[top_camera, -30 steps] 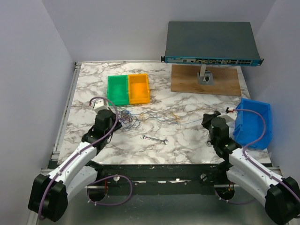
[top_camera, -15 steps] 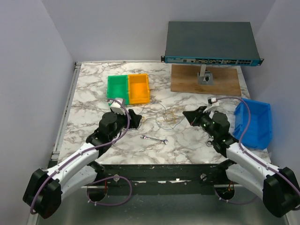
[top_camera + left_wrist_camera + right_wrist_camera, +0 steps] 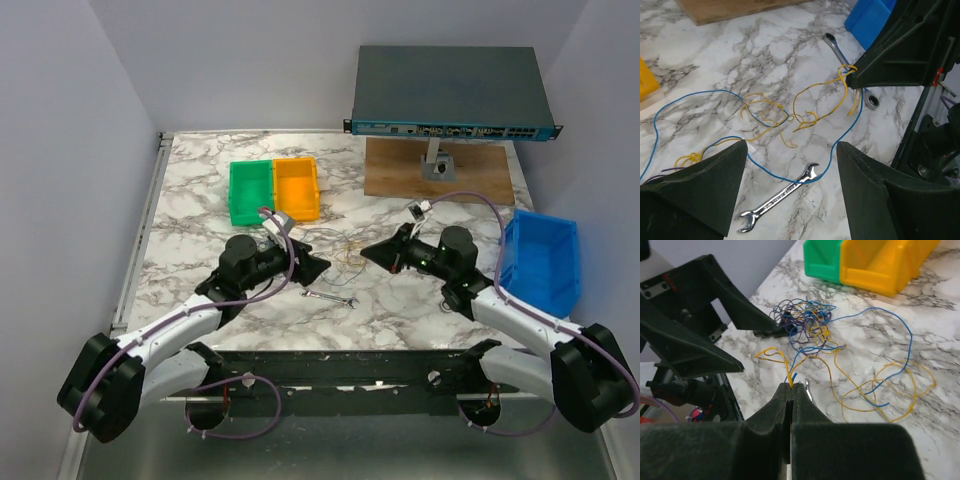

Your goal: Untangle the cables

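Observation:
The cables (image 3: 340,248) are thin blue, yellow and dark wires lying loose on the marble table (image 3: 190,200) between my two grippers. In the right wrist view their dense tangle (image 3: 807,322) lies in the upper middle, with wide yellow and blue loops to the right. My right gripper (image 3: 792,385) is shut on a yellow strand and a blue end, lifted well off the table. It also shows in the top view (image 3: 370,254). Facing it, my left gripper (image 3: 790,150) stands open over a blue strand (image 3: 837,150), holding nothing; from above it sits left of centre (image 3: 315,268).
A small silver wrench (image 3: 330,297) lies under the blue strand, seen close up in the left wrist view (image 3: 777,197). A ratchet wrench (image 3: 840,50) lies beyond. Green bin (image 3: 250,192) and orange bin (image 3: 297,188) stand behind; a blue bin (image 3: 540,262) right; a network switch (image 3: 450,90) over a wooden board (image 3: 440,170).
My left gripper has opened, let go of the tangle and swung right toward the centre. The right gripper moved left with its strands, so the stretched wires now lie slack.

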Tool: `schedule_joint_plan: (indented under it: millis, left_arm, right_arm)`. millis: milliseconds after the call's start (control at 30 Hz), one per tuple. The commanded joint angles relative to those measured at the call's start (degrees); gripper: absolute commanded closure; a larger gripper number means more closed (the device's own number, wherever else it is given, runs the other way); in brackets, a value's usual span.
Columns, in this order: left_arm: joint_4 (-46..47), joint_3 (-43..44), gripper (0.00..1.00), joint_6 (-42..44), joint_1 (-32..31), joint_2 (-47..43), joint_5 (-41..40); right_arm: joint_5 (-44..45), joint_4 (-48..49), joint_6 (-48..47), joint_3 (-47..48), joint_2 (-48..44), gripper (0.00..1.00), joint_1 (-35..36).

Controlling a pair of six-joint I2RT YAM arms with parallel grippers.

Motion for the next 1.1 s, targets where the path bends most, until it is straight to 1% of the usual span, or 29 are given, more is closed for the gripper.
schedule_joint_plan:
  millis: [0,133,167,200,267,300,333,367,467,500,600,633,733,833,1000,1067]
  left_arm:
    - [1.69,3.60,0.27,2.02,-2.35,4.13,6.97]
    - [0.76,5.51,0.29,3.18,-4.32,6.24,6.38]
    - [0.81,5.89,0.35,3.18,-4.43,6.66,6.43]
    - [0.68,6.33,0.44,3.18,-4.43,7.26,6.70]
    - [0.08,7.16,0.73,3.10,-4.46,8.19,6.61]
    - [-0.70,7.61,0.91,3.10,-4.45,8.61,5.82]
    - [-1.65,8.03,1.00,3.10,-4.49,8.83,4.76]
    - [-2.67,8.21,1.00,3.10,-4.45,8.77,2.88]
    - [-3.26,7.29,1.00,2.79,-4.44,7.53,-1.36]
    - [-3.03,6.86,1.00,2.83,-4.43,6.83,-2.27]
    - [-2.37,6.07,1.00,3.16,-4.43,5.70,-2.42]
    - [-2.22,5.98,1.00,3.27,-4.46,5.45,-2.23]
    - [-1.59,5.90,1.00,3.21,-4.43,5.32,-0.73]
    - [-0.75,5.59,1.00,3.11,-4.43,5.02,0.67]
    - [1.47,4.66,1.00,2.58,-4.43,4.27,4.03]
    - [1.64,4.82,1.00,2.48,-4.48,4.61,5.56]
  right_arm:
    - [-4.84,-0.62,-1.30,2.91,-0.11,0.99,1.56]
    - [-4.94,-2.36,-2.49,4.03,0.84,0.99,3.12]
    - [-4.86,-2.50,-2.57,4.19,1.08,0.99,3.27]
    - [-4.76,-2.63,-2.62,4.31,1.27,0.99,3.53]
    - [-4.48,-2.64,-2.74,4.26,1.41,0.99,3.76]
    - [-3.99,-2.69,-2.69,4.13,1.46,0.97,3.85]
    - [-2.68,-2.93,-2.74,3.95,1.26,0.89,3.85]
    - [-0.94,-3.21,-2.70,3.51,0.93,0.77,3.91]
    - [4.52,-3.19,-2.25,1.64,-0.65,0.36,3.85]
    - [5.74,-2.81,-2.02,0.80,-1.09,0.29,3.85]
    - [5.57,-2.28,-1.79,-0.30,-1.53,0.26,3.80]
    - [4.94,-2.41,-1.83,-0.15,-1.17,0.23,3.85]
    - [2.25,-3.15,-2.30,1.02,0.15,0.20,3.90]
    - [-0.32,-2.52,-2.70,1.75,1.31,0.12,4.00]
    - [-1.33,-1.32,-4.63,3.74,4.74,0.00,6.70]
    - [0.97,-1.62,-5.52,5.73,6.89,0.00,9.04]
